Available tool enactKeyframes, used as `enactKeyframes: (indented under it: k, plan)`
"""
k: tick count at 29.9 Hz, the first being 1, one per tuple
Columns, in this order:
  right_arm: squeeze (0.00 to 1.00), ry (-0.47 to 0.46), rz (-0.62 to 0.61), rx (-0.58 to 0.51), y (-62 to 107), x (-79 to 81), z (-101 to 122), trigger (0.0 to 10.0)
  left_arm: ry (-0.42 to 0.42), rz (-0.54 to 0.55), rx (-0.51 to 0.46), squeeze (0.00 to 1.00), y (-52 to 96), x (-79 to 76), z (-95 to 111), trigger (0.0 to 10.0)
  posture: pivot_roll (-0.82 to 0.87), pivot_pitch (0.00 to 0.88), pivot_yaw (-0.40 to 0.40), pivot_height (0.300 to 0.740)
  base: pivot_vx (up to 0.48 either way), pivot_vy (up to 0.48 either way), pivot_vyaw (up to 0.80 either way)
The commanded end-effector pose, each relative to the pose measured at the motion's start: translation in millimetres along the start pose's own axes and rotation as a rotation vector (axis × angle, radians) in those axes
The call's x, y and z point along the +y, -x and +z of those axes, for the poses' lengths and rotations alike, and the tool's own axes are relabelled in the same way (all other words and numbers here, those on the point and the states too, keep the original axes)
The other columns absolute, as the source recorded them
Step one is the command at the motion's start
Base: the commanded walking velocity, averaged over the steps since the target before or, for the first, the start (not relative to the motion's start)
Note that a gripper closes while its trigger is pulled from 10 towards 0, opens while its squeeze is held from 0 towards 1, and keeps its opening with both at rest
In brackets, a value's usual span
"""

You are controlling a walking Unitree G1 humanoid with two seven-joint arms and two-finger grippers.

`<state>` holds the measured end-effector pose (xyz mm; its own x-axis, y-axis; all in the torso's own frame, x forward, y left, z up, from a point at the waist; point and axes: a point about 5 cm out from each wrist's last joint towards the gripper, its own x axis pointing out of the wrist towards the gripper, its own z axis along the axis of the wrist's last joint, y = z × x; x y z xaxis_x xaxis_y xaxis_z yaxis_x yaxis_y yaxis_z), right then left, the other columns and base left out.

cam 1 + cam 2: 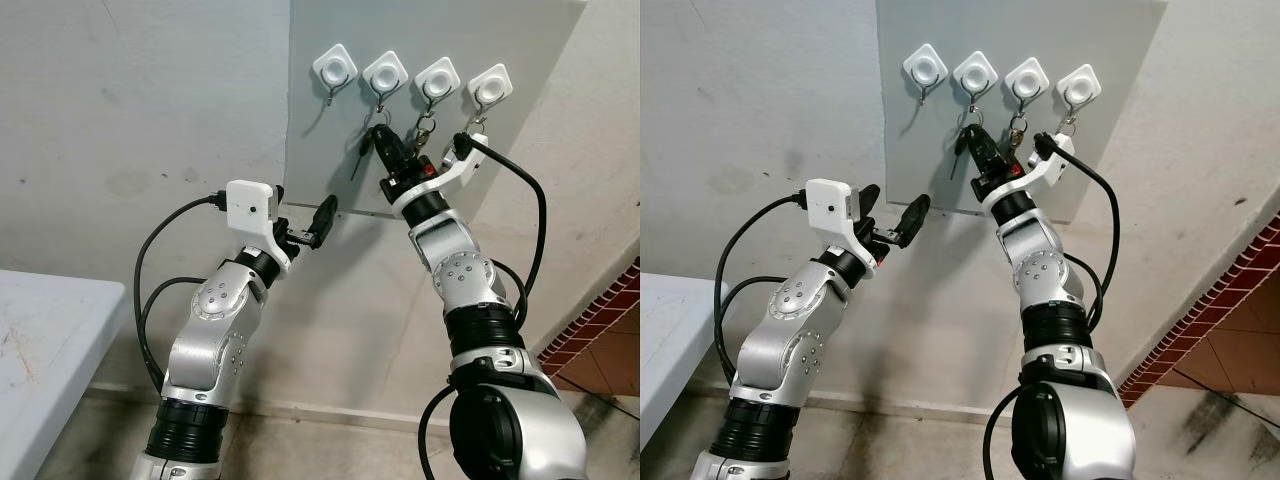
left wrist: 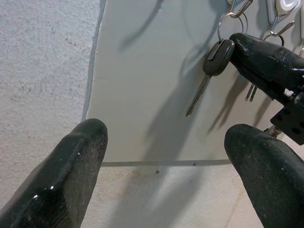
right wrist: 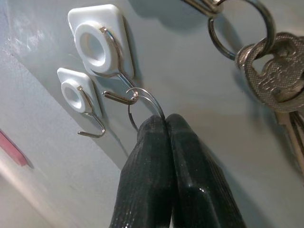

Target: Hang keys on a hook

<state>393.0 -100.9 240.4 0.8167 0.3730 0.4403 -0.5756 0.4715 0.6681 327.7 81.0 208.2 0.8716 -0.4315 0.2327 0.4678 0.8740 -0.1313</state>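
Observation:
Four white hooks sit in a row on a grey board (image 1: 320, 150). My right gripper (image 1: 382, 140) is raised to the second hook (image 1: 385, 72) and is shut on a black-headed key (image 2: 216, 59). The key's ring (image 3: 142, 97) touches that hook's wire tip (image 3: 116, 98), and its blade hangs down against the board. The leftmost hook (image 3: 90, 128) is bare. A bunch of metal keys (image 3: 273, 71) hangs from the third hook (image 1: 437, 78). My left gripper (image 1: 892, 208) is open and holds nothing, near the board's lower edge, below and left of the key.
A small key ring hangs under the fourth hook (image 1: 490, 85), beside my right wrist camera (image 1: 462, 160). A white table (image 1: 40, 340) stands at lower left. A brick wall (image 1: 600, 340) runs along the lower right. Black cables loop from both wrists.

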Motion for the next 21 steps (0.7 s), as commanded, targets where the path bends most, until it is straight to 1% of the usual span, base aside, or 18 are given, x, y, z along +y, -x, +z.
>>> enactKeyframes:
  k: [1,2,4,7,9,13,21]
  plan:
    - [0.00,0.018,-0.035,0.045,8.8,-8.3,-13,10.0,0.001,-0.009,-0.032,0.00,-3.6,-2.8,10,10.0,-0.03,0.057,-0.066,0.740,0.000,0.000,0.00]
    - [0.00,0.017,-0.033,0.044,9.4,-8.1,-14,10.0,0.001,-0.008,-0.033,0.00,-3.6,-2.7,11,10.0,-0.03,0.057,-0.067,0.740,0.000,0.000,0.00]
    - [1.00,-0.003,-0.015,0.033,10.5,-6.9,-14,10.0,0.003,-0.006,-0.034,0.00,-3.7,-2.3,11,10.0,-0.02,0.057,-0.066,0.740,0.000,0.000,0.00]
    - [1.00,0.002,0.002,0.021,11.8,-5.4,-14,10.0,0.003,-0.004,-0.035,0.00,-3.5,-1.8,11,10.0,-0.03,0.057,-0.065,0.740,0.000,0.000,0.00]
    - [1.00,0.039,0.006,0.016,12.9,-5.2,-14,10.0,0.002,-0.001,-0.034,0.00,-3.5,-1.5,11,10.0,-0.03,0.055,-0.064,0.740,0.000,0.000,0.00]
    - [1.00,0.059,0.017,0.014,16.1,-5.1,-15,10.0,-0.001,0.004,-0.034,0.00,-3.7,-1.1,10,10.0,-0.03,0.054,-0.063,0.740,0.000,0.000,0.00]
    - [1.00,0.079,-0.008,0.032,28.4,-12.8,-20,10.0,-0.001,0.014,-0.035,0.00,-3.2,0.4,10,10.0,-0.02,0.049,-0.063,0.740,0.000,0.000,0.00]
